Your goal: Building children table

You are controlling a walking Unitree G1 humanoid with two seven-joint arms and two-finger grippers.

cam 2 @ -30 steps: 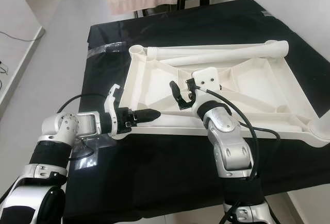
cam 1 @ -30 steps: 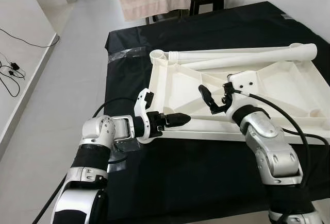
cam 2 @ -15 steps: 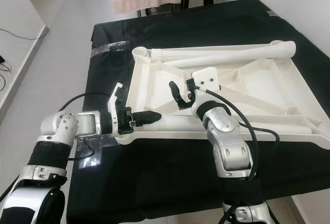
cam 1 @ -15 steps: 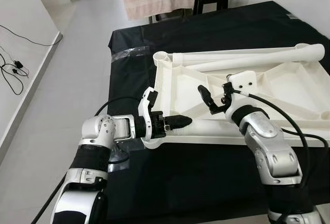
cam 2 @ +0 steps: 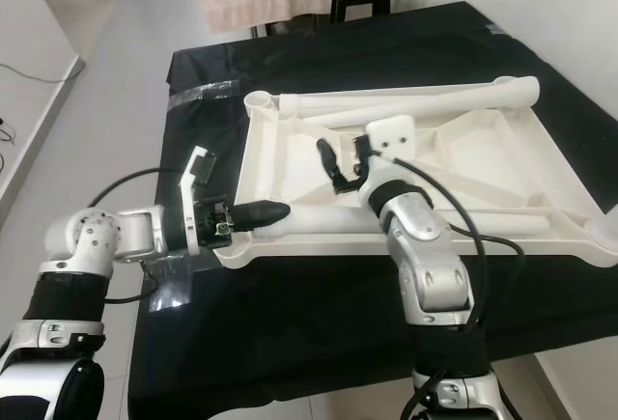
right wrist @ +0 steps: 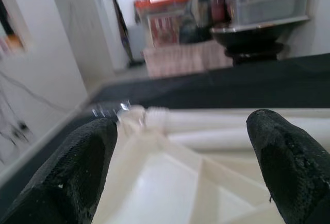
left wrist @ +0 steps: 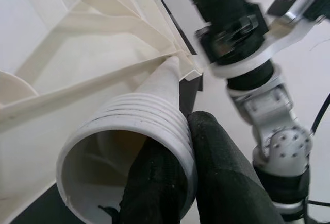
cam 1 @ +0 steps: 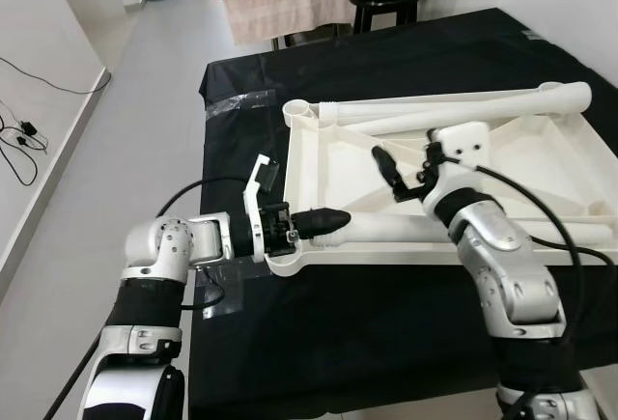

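Note:
The white plastic tabletop (cam 1: 323, 154) lies upside down on the black-covered table (cam 1: 338, 343). A white leg (cam 1: 435, 230) lies along its near rim. My left gripper (cam 1: 323, 220) is shut on that leg's threaded end (left wrist: 136, 131), one finger (left wrist: 221, 177) outside the tube and one inside. My right gripper (cam 1: 401, 171) hovers open over the middle ribs of the tabletop, its fingers (right wrist: 77, 162) wide apart with nothing between them. Two more white legs (cam 1: 454, 106) lie along the far rim.
Grey floor (cam 1: 116, 150) runs along the table's left side, with cables (cam 1: 19, 130) by the wall. A cloth-draped stand (cam 1: 280, 0) and a black stool (cam 1: 386, 0) stand behind the table. A clear tape patch (cam 1: 227, 290) sits near my left arm.
My left wrist has rolled and its elbow has swung out to the left, still gripping the leg end. The right gripper has shifted slightly farther over the tabletop.

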